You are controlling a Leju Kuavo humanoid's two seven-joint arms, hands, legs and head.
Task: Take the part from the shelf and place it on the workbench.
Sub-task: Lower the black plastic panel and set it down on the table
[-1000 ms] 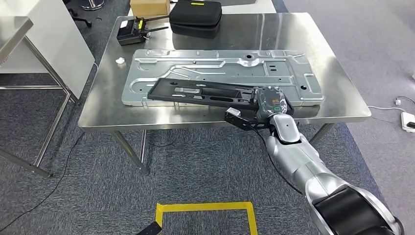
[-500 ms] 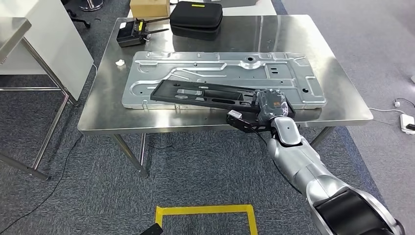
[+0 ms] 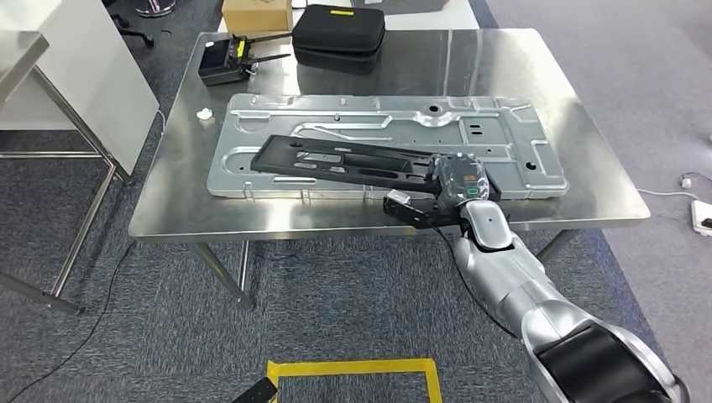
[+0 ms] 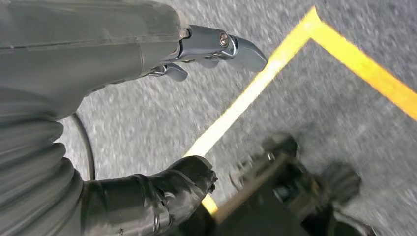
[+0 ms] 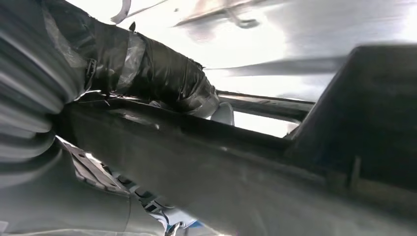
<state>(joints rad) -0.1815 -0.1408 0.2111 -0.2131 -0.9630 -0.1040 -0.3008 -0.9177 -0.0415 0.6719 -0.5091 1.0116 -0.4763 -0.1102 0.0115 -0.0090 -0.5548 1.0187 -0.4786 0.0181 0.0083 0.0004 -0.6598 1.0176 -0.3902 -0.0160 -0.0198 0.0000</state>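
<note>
A long black plastic part (image 3: pixel 344 159) lies slanted across a grey stamped metal panel (image 3: pixel 504 134) on the steel workbench (image 3: pixel 579 109). My right hand (image 3: pixel 458 180) grips the part's near right end at the panel's front edge. In the right wrist view the thumb (image 5: pixel 162 73) wraps over the black part (image 5: pixel 236 172), with the shiny bench top behind it. My left hand (image 4: pixel 162 123) hangs over grey carpet, its fingers (image 4: pixel 216 46) apart and holding nothing.
A black zip case (image 3: pixel 338 34), a cardboard box (image 3: pixel 256 13) and a black radio device (image 3: pixel 222 60) sit along the bench's far edge. A small white scrap (image 3: pixel 202 113) lies left of the panel. Another table (image 3: pixel 25 59) stands at left. Yellow floor tape (image 3: pixel 353 367) marks the carpet below.
The whole picture has shifted a little, so the camera has moved. My right hand still grips the part's end on the panel, and the part has shifted back a little across the panel.
</note>
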